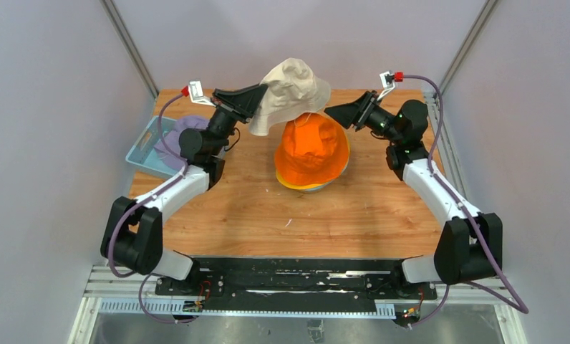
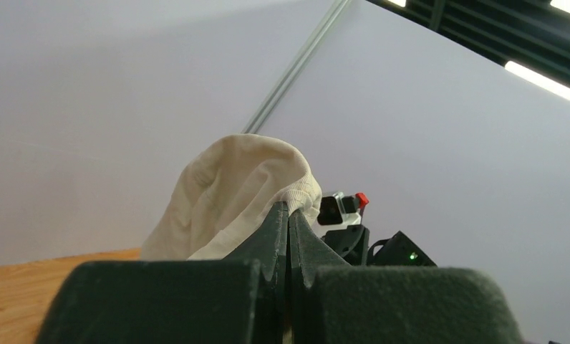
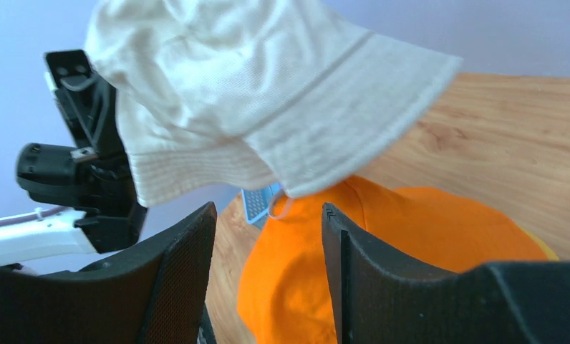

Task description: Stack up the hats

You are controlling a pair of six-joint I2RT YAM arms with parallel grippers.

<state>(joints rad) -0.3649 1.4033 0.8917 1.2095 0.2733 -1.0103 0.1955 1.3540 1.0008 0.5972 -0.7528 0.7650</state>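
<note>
- The left gripper (image 1: 262, 92) is pinched tight on the brim of the beige hat (image 1: 291, 89), holding it aloft.
- The beige hat hangs tilted just above and behind the orange hat (image 1: 312, 147), which tops the pile mid-table; the drop likely runs forward and down.
- The right gripper (image 1: 334, 112) is partly open and empty, just beside the pile.
- No readable writing.

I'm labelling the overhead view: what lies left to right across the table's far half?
light blue basket → lavender hat → left gripper → beige hat → right gripper
</note>
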